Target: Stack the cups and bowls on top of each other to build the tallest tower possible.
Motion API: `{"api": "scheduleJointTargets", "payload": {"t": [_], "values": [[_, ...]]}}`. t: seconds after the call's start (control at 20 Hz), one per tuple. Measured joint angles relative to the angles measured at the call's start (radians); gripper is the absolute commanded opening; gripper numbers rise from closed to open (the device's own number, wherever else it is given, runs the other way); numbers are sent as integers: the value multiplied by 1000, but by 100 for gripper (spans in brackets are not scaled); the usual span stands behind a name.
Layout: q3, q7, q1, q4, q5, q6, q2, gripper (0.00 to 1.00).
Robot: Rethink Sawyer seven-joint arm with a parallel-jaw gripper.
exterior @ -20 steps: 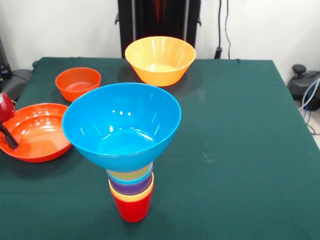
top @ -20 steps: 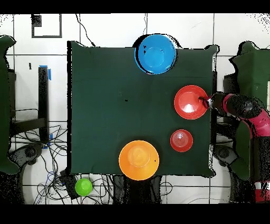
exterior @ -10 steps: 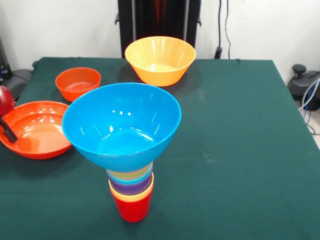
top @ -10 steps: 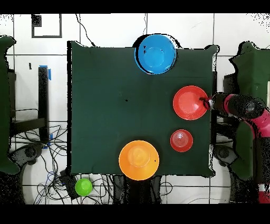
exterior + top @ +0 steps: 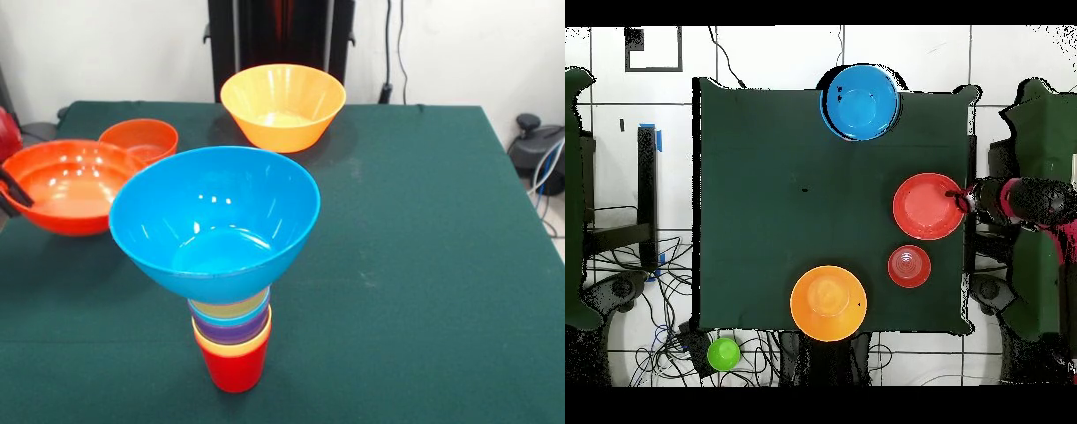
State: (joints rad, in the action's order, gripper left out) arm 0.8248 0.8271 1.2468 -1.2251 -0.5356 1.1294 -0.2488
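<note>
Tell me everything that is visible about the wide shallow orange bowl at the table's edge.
The wide shallow orange bowl is glossy, smooth plastic and looks empty. It is tilted, its open side turned partly toward the front camera, and seems lifted off the green table. The gripper holds its rim at the table's edge, one dark finger inside the bowl. In the front view it overlaps the small orange bowl behind it.

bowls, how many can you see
5: the large blue bowl atop the cup stack, the yellow-orange bowl at the back, the small orange bowl, the wide orange bowl lifted at the left, the small green bowl on the floor beyond the table. Others may be hidden.
</note>
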Motion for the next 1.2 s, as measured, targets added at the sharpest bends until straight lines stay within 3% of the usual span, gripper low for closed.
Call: {"api": "scheduleJointTargets", "payload": {"t": [1.2], "values": [[1,0,-13,-80,190,244,-213,0]]}}
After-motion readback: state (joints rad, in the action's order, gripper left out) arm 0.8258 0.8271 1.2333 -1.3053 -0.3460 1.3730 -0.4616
